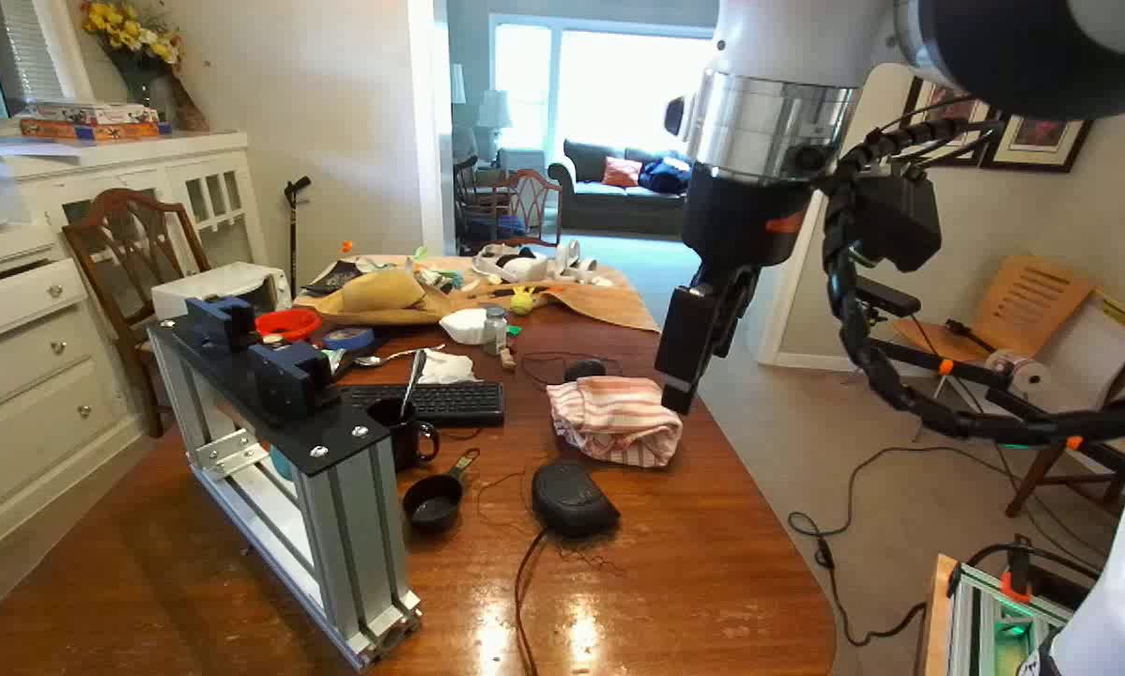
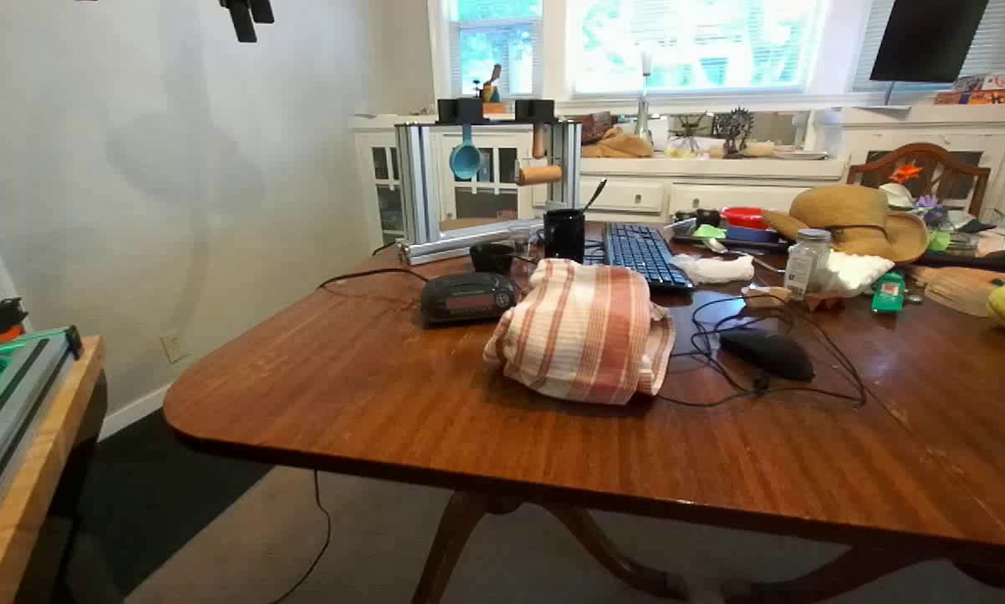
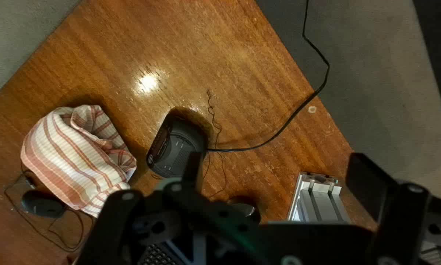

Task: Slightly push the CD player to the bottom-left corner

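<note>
the pincer [image 3: 275,163] hangs well above the table [image 1: 713,573], jaws spread wide, holding nothing. in an exterior view, the black cd player [image 1: 572,498] sits toward the table's near end, right of the measuring cup [image 1: 434,504]; the striped cloth [image 1: 614,418] lies beyond it, the metal frame [image 1: 348,530] stands left.

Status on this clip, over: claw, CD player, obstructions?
Claw open, empty, held high. Black CD player on table, untouched. Striped cloth close beside it, might obstruct; cord trails over table edge.
</note>
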You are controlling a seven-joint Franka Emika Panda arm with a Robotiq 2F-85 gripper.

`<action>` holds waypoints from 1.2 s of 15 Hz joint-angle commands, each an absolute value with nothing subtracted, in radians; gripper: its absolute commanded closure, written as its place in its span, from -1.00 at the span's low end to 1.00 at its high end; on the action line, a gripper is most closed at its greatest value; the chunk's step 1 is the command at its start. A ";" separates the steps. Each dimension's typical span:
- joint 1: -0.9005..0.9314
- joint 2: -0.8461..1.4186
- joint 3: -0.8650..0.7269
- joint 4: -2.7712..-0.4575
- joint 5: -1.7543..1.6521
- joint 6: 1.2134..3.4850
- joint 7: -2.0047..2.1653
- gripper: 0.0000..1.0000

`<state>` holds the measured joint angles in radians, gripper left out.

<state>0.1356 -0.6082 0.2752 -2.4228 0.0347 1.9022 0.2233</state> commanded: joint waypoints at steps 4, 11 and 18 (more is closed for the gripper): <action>0.147 -0.606 0.266 -2.420 0.028 1.900 0.229 -1.00; 0.094 -0.582 0.289 -2.431 -0.015 2.010 0.336 -1.00; -0.079 -0.443 0.281 -2.427 -0.161 2.337 0.580 -1.00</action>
<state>-0.0109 -0.5168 0.2782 -2.4284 -0.1008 2.2367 0.4797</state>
